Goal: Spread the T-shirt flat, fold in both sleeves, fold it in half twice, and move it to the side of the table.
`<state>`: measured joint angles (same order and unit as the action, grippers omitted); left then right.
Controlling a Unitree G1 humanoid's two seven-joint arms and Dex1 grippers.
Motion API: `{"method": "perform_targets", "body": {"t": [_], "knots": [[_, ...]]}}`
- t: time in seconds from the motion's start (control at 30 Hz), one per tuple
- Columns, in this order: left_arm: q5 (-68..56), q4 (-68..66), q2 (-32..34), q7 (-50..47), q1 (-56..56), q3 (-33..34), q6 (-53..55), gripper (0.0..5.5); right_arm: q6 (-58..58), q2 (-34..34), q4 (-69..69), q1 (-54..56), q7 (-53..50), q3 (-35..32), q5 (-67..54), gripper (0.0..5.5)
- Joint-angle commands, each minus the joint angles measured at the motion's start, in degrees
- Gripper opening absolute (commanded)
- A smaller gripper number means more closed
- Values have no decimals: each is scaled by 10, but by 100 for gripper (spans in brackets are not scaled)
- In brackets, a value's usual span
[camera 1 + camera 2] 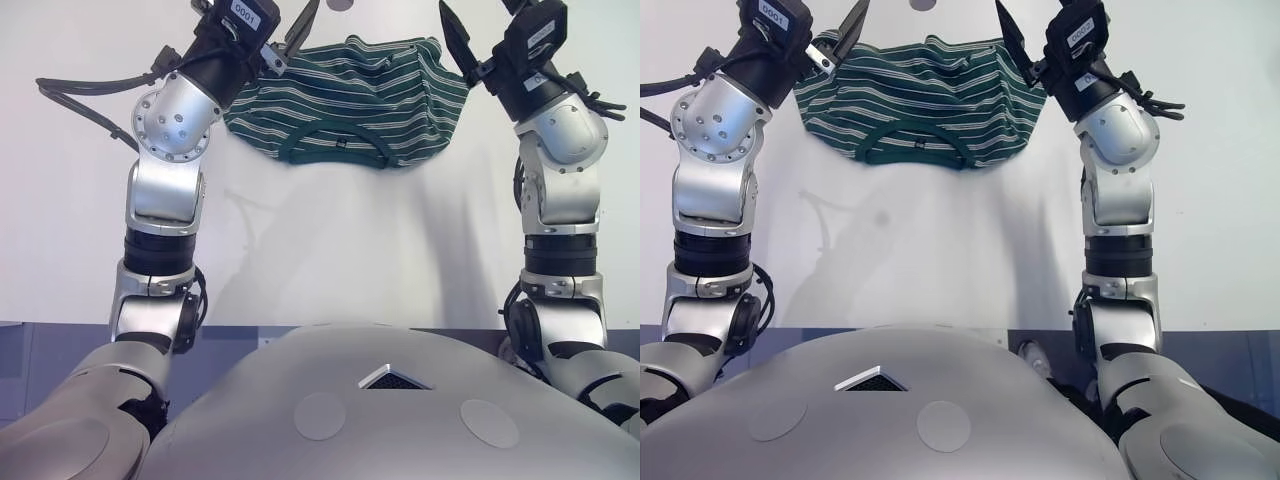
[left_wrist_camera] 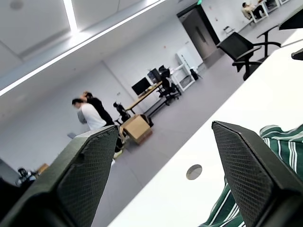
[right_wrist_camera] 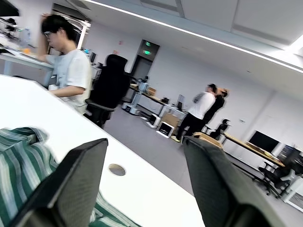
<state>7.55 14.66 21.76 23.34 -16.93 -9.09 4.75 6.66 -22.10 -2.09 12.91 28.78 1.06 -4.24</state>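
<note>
Left eye view showed a soft, green shirt [image 1: 350, 95] bunched up — left gripper [image 2: 164, 127] and right gripper [image 3: 144, 141] flanked it, jaws spread; likely best pinched at its edges.

Silver arms [image 1: 160, 195] bear screw-dotted round joints [image 1: 172, 122], black wrists [image 1: 222, 52], white labels [image 1: 245, 12], black cables [image 1: 85, 95].

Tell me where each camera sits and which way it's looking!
Left eye view: on the head, looking forward and down at the table and T-shirt; left arm and right arm show.
Right eye view: beside it on the head, same scene.
Left wrist view: on the left wrist, facing across the table into the room, past the open left gripper.
Right wrist view: on the right wrist, likewise, past the open right gripper.
Shared: both wrist views catch the T-shirt and the table's round hole.
</note>
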Motion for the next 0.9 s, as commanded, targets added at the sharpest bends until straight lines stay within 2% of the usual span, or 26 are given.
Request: {"method": "perform_targets", "body": {"t": [0.03, 0.1, 0.17, 0.3, 0.4, 0.53, 0.73, 0.9], "knots": [[60, 12, 91, 97, 54, -78, -36, 361, 42, -66, -16, -64, 64, 34, 41, 293], [64, 18, 135, 157, 90, -110, -49, 361, 63, -88, -12, -85, 77, 35, 53, 293], [86, 9, 156, 170, 108, -125, -71, 361, 79, -90, -5, -90, 76, 43, 65, 293], [193, -56, 164, 106, 110, -139, -100, 361, 93, -81, -8, -97, 68, 65, 82, 293], [240, -85, 180, 104, 115, -146, -102, 361, 96, -81, -4, -96, 63, 64, 81, 293], [261, -78, 186, 131, 124, -148, -68, 361, 96, -80, 0, -90, 57, 59, 80, 293], [285, -90, 160, 112, 115, -143, -27, 361, 100, -81, 5, -96, 47, 54, 81, 293], [271, -85, 148, 120, 131, -152, -21, 273, 145, -119, 28, -114, 54, 47, 103, 293]]}}
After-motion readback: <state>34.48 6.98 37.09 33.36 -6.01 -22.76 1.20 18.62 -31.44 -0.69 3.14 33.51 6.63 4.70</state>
